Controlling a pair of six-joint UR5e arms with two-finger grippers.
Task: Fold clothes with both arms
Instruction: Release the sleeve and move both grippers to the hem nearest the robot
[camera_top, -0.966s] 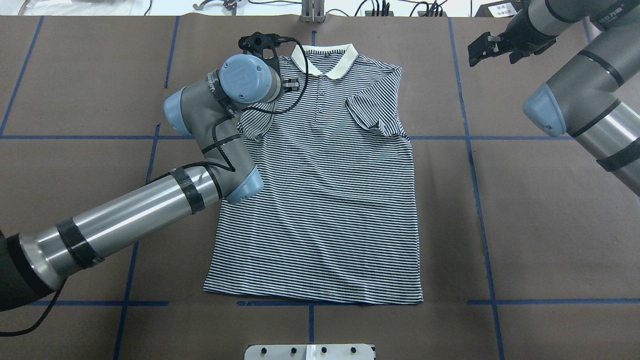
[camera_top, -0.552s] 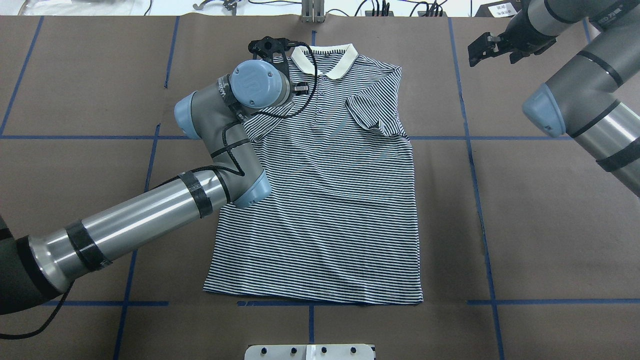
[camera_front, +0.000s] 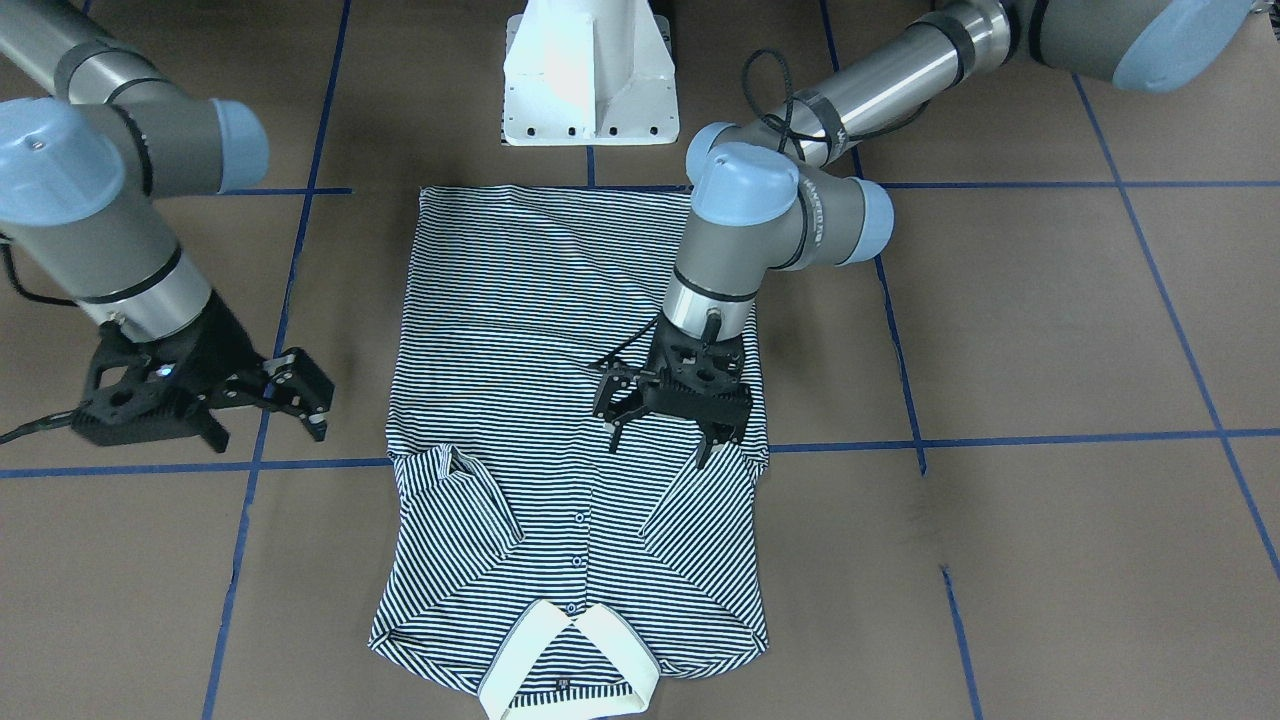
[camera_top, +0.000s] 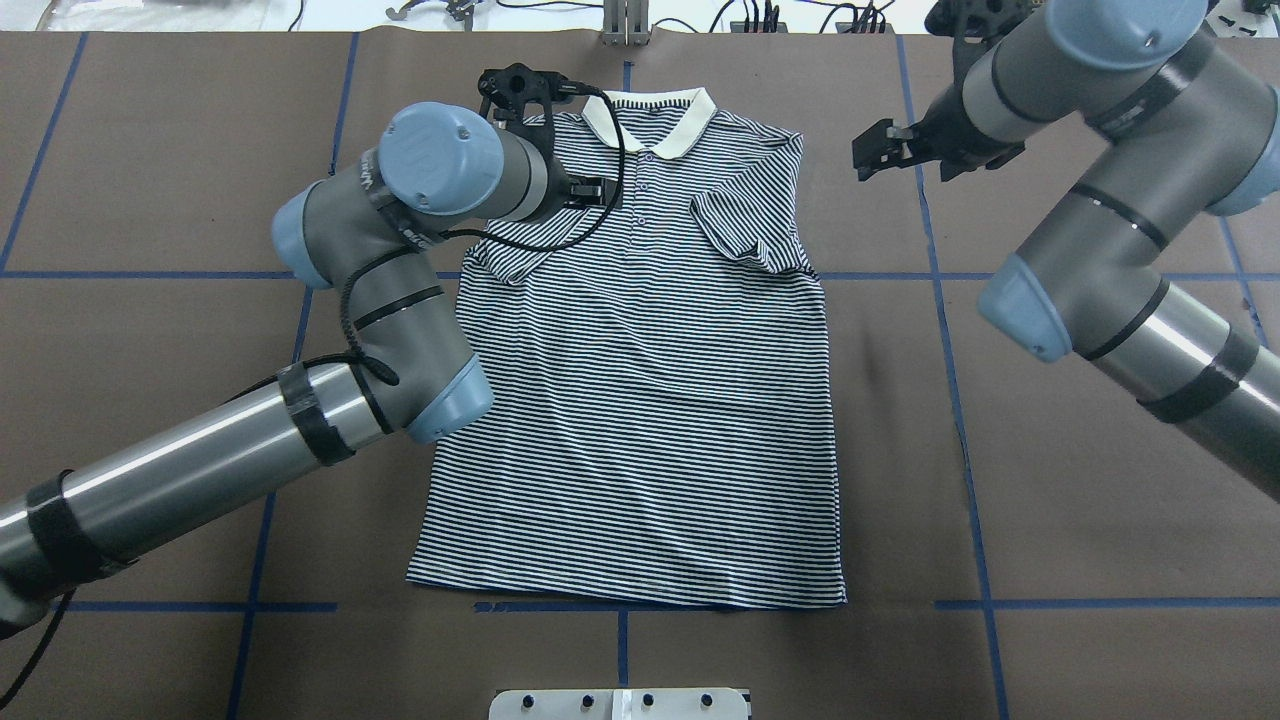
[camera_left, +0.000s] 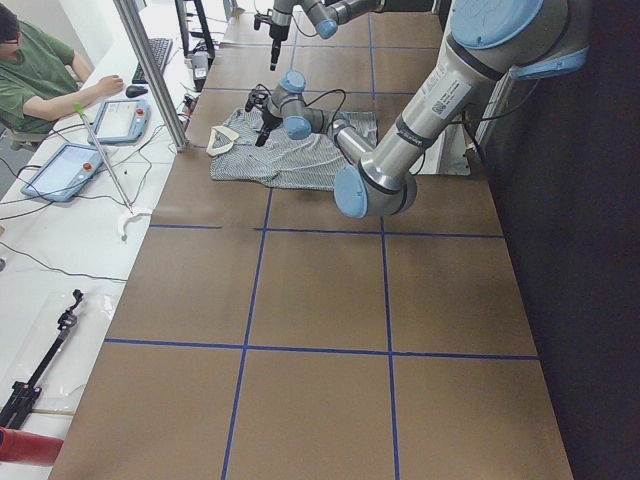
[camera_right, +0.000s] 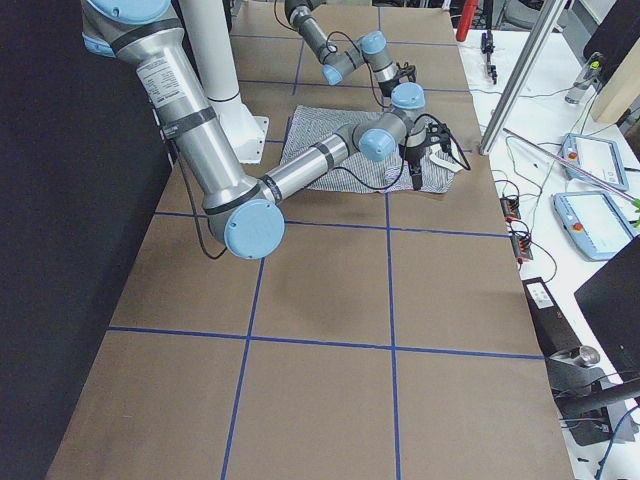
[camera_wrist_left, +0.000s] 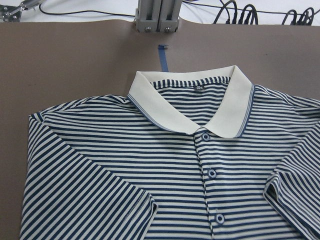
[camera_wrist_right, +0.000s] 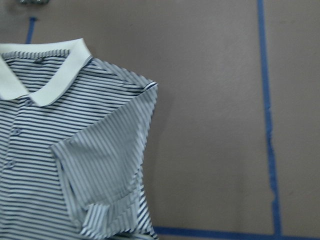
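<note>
The striped polo shirt lies flat, face up, on the brown table, with its cream collar at the far edge and both sleeves folded inward onto the chest. My left gripper hovers open and empty over the shirt's left shoulder beside the collar; it also shows in the front view. The left wrist view shows the collar and placket, with no fingers. My right gripper is open and empty above bare table just right of the shirt's right shoulder. The right wrist view shows that folded sleeve.
The brown table cover carries blue tape lines. The white pedestal base stands at the hem side. A metal post and cables sit beyond the collar. An operator sits at a side table with tablets.
My right arm has swung in leftward and its gripper is nearer the shirt's right shoulder. My left arm's elbow has moved left; its gripper stays by the collar. The shirt has barely shifted.
</note>
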